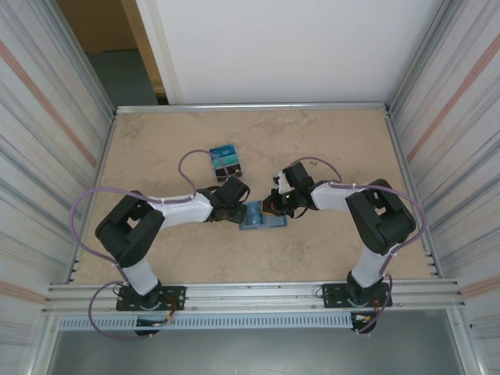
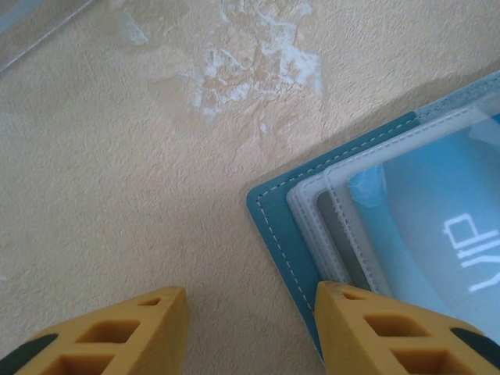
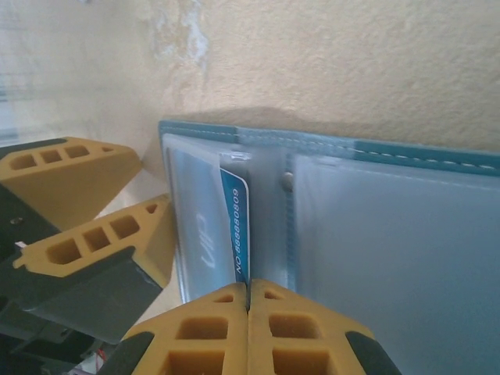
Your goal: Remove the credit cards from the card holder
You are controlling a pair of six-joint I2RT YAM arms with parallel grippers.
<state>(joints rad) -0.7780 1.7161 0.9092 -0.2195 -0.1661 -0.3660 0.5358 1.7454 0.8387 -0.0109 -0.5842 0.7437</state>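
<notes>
**A:** Where's the card holder [image 1: 264,220]?

**B:** It lies open mid-worktop [image 1: 328,148], pockets up, between both tools.

**A:** And the right tool [image 3: 248,301]?

**B:** Pressed together at the bottom centre of its wrist view, pinching the edge of a blue credit card [image 3: 234,223] that pokes from a pocket.

**A:** The left tool [image 2: 250,312]?

**B:** Spread. Its lower-right finger overlaps the holder's edge, the other is over bare worktop.

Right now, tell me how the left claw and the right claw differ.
1. The left claw stands open; the right claw is shut.
2. The left claw grips nothing and straddles the card holder's corner edge, one side over bare table; the right claw appears to pinch the edge of a credit card.
Shared: both have yellow fingers and work at the card holder.
</notes>
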